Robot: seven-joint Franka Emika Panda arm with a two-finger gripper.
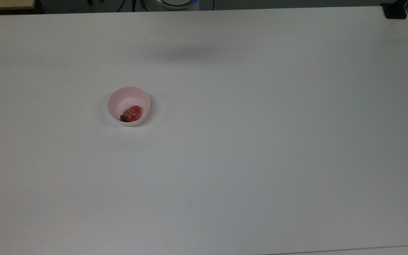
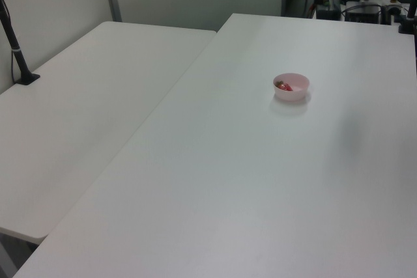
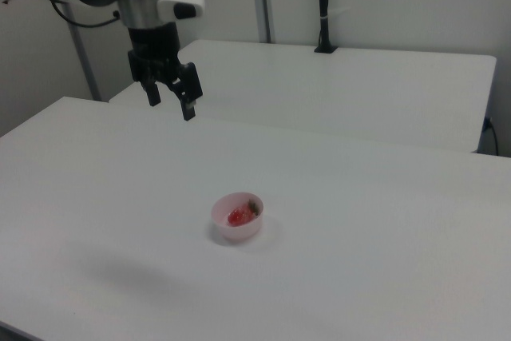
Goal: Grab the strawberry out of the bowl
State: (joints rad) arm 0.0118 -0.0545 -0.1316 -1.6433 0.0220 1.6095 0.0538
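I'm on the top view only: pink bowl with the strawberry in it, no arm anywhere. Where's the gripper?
Observer: In the right view the gripper hangs high above the table, toward the right view's upper left of the bowl.
Operator: Fingers?
Observer: Open, pointing down, nothing between them.
Operator: Strawberry free to grab?
Observer: The strawberry lies loose in the bowl, green cap toward the right view's right.
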